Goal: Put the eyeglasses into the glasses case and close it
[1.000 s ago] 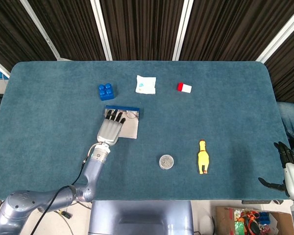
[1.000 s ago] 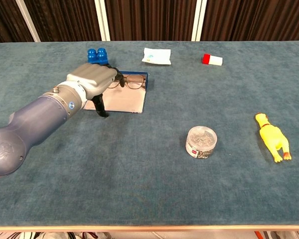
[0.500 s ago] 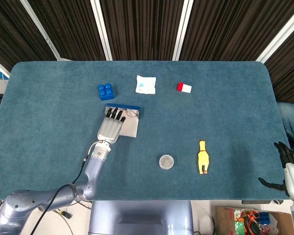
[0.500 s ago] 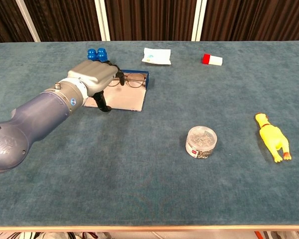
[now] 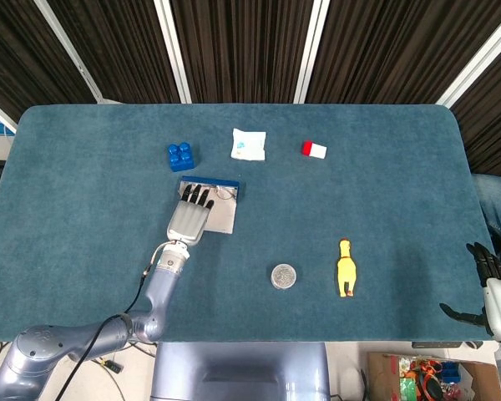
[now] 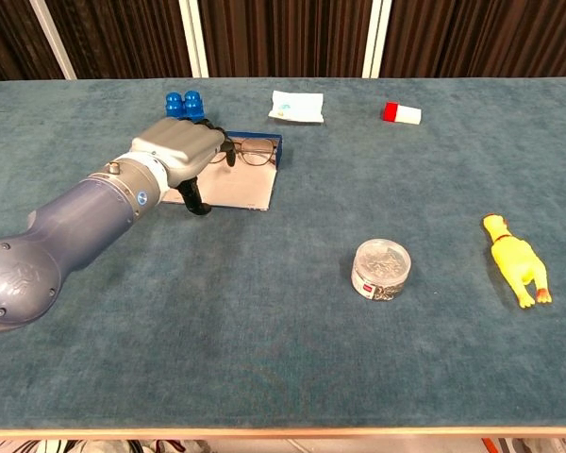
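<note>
The glasses case (image 5: pixel 222 220) lies open and flat on the blue cloth, grey inside with a blue far rim (image 6: pixel 264 140). The thin-framed eyeglasses (image 5: pixel 225 194) (image 6: pixel 251 152) rest on the case's far end, against that rim. My left hand (image 5: pixel 190 217) (image 6: pixel 174 151) lies over the left half of the case, fingers stretched out and a little apart, fingertips (image 5: pixel 196 196) at the left end of the eyeglasses. It hides that end, and no grip shows. My right hand (image 5: pixel 489 284) hangs off the table's right front corner, fingers spread and holding nothing.
A blue brick (image 5: pixel 181 156) sits just beyond the case to the left. A white packet (image 5: pixel 249 144) and a red-and-white block (image 5: pixel 313 149) lie further back. A round clear tub (image 6: pixel 382 269) and a yellow rubber chicken (image 6: pixel 516 260) lie towards the front right.
My left hand has crept slightly forward over the case towards the eyeglasses. The right hand has not moved.
</note>
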Tool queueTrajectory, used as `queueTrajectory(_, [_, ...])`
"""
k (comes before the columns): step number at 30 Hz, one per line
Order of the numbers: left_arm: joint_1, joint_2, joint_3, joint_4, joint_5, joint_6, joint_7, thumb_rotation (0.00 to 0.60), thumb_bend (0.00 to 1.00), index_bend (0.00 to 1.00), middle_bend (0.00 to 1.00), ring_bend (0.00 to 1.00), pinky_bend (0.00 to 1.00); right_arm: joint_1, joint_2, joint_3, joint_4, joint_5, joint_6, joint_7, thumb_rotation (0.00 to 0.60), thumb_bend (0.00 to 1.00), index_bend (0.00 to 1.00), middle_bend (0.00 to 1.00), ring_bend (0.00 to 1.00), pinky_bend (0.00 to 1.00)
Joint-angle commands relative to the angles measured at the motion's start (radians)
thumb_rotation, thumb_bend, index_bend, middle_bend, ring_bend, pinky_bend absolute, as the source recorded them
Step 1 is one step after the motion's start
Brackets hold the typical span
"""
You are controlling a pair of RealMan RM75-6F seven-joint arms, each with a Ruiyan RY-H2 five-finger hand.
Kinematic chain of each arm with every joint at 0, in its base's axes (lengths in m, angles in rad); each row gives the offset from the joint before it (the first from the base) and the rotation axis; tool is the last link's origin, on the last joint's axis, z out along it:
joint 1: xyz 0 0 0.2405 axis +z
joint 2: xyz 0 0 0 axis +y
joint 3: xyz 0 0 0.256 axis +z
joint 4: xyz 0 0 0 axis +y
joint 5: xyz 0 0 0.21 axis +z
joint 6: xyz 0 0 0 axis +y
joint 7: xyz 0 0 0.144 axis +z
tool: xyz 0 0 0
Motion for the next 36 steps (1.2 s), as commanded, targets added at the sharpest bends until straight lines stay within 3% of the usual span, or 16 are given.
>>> queueTrajectory(1, [-0.002,-0.004,-0.004,0.007,0.004,-0.001,-0.003,0.600,0.22,0.27,0.11,0.01,0.08,0.000,0.000,0.000,-0.001,0.000,0.000,0.000,0.600,0.10,0.00,0.00,0.06,0.19])
queueTrajectory(5, [-0.006,-0.014,-0.012,0.027,0.016,0.002,-0.014,0.600,0.23,0.28,0.11,0.01,0.08,0.000,0.000,0.000,-0.002,0.002,-0.001,0.001,0.600,0.10,0.00,0.00,0.06,0.19])
queueTrajectory(13, [-0.015,-0.025,-0.017,0.063,0.050,0.018,-0.015,0.600,0.34,0.32,0.11,0.01,0.08,0.000,0.003,0.000,-0.004,0.003,-0.005,0.007,0.600,0.10,0.00,0.00,0.06,0.19])
queueTrajectory(29, [-0.105,-0.088,-0.089,0.296,0.073,-0.037,-0.041,0.600,0.38,0.41,0.11,0.01,0.08,-0.001,0.005,-0.001,-0.006,0.002,-0.005,0.012,0.600,0.10,0.00,0.00,0.06,0.19])
queueTrajectory(36, [-0.107,-0.126,-0.090,0.385,0.085,-0.071,-0.109,0.600,0.38,0.48,0.11,0.01,0.08,-0.001,0.006,0.000,-0.007,0.006,-0.008,0.018,0.600,0.10,0.00,0.00,0.06,0.19])
